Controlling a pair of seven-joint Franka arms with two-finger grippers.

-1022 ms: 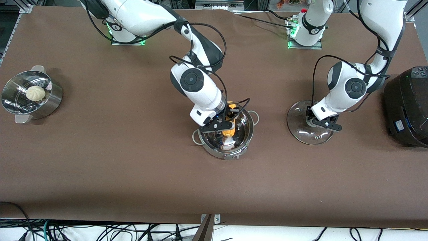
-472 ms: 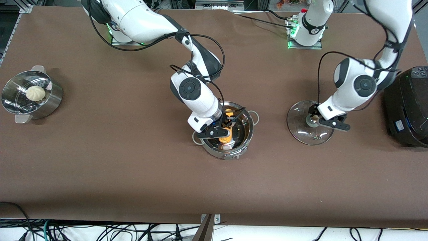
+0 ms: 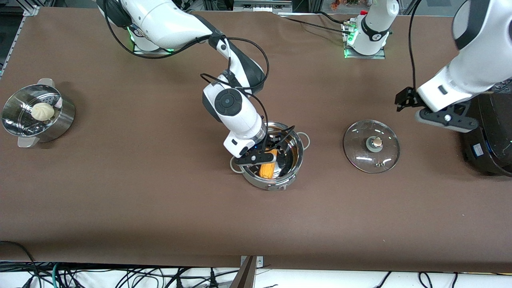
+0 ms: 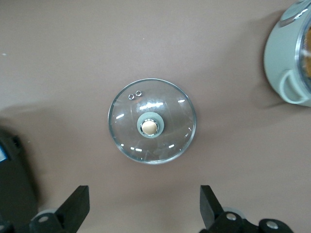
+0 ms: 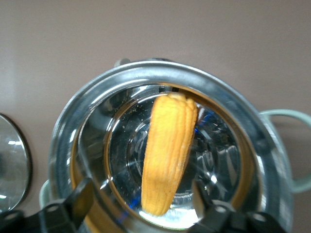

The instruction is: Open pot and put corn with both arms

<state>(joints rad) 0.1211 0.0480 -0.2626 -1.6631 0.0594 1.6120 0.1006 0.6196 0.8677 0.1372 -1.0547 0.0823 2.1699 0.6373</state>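
Observation:
The steel pot stands open mid-table, and the yellow-orange corn lies inside it. My right gripper hangs just over the pot's rim, open. In the right wrist view its fingers stand above the corn without gripping it. The glass lid lies flat on the table beside the pot, toward the left arm's end. My left gripper is raised over the table between lid and cooker. In the left wrist view it is open and empty above the lid.
A large black cooker stands at the left arm's end, close under the left arm. A steel steamer basket with a white bun sits at the right arm's end. The pot's edge shows in the left wrist view.
The left gripper let go of the lid's knob and rose up toward the cooker; the lid stays on the table. The right gripper opened over the pot and let the corn go.

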